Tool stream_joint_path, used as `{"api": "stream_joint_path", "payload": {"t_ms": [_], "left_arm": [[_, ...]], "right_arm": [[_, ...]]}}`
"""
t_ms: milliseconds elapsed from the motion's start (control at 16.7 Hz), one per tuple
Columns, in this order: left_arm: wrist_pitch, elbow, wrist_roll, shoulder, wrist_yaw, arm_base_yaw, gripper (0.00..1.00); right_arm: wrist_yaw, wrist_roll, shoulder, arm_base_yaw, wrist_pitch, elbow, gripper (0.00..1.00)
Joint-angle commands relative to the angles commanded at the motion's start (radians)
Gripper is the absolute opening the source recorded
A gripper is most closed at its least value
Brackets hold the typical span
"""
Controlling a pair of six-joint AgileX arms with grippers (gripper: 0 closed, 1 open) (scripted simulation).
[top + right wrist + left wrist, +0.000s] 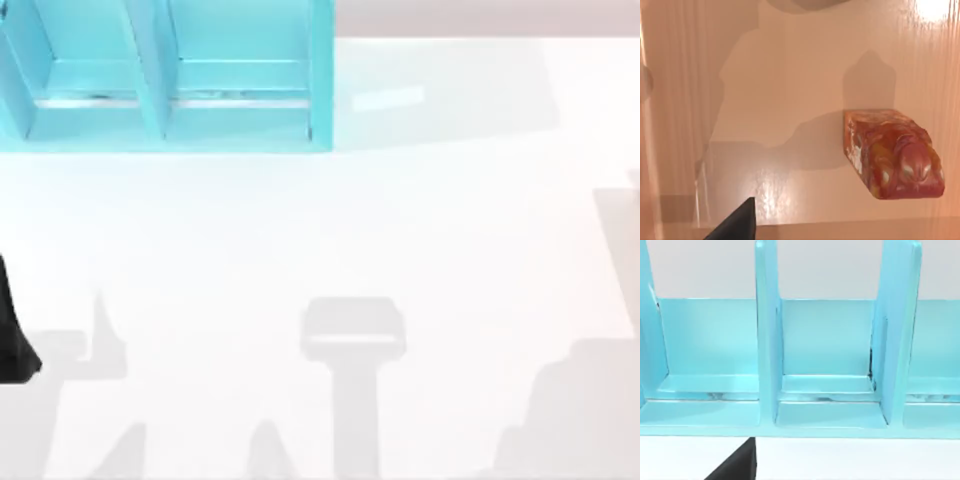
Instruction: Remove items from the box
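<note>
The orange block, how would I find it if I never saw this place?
Look in the right wrist view, at the glossy tan surface under warm light. The block lies on its side there, casting a shadow beside it. It is the one mottled orange-brown lump with a reddish rounded bulge on top, unlike the turquoise rack at the top view's far left.

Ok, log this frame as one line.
shelf: cyan, top-left, bays bare | block: lying on glossy floor, right wrist view | left arm: table's left edge

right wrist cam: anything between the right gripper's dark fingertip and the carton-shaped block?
No. In the right wrist view the stretch between the dark fingertip and the orange-brown block is bare glossy floor, crossed by shadow.
</note>
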Motion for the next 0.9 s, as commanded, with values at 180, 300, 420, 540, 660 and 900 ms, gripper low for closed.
{"api": "stream_joint_path", "payload": {"t_ms": [180, 300, 420, 540, 660, 900], "left_arm": [[0.0, 0.0, 0.0, 0.0, 0.0, 0.0, 1.0], [0.0, 0.0, 0.0, 0.0, 0.0, 0.0, 1.0], [0.0, 0.0, 0.0, 0.0, 0.0, 0.0, 1.0], [0.0, 0.0, 0.0, 0.0, 0.0, 0.0, 1.0], [0.0, 0.0, 0.0, 0.0, 0.0, 0.0, 1.0], [0.0, 0.0, 0.0, 0.0, 0.0, 0.0, 1.0]], "right_arm": [[0.001, -0.049, 0.144, -0.051, -0.109, 0.117, 1.0], [0.001, -0.067, 0.191, -0.069, -0.148, 0.157, 1.0], [0.001, -0.07, 0.199, -0.073, -0.155, 0.165, 1.0], [0.001, -0.07, 0.199, -0.073, -0.155, 0.165, 1.0], [0.001, -0.069, 0.198, -0.068, -0.15, 0.162, 1.0], [0.0, -0.079, 0.279, -0.081, -0.056, 0.149, 1.0]]}}
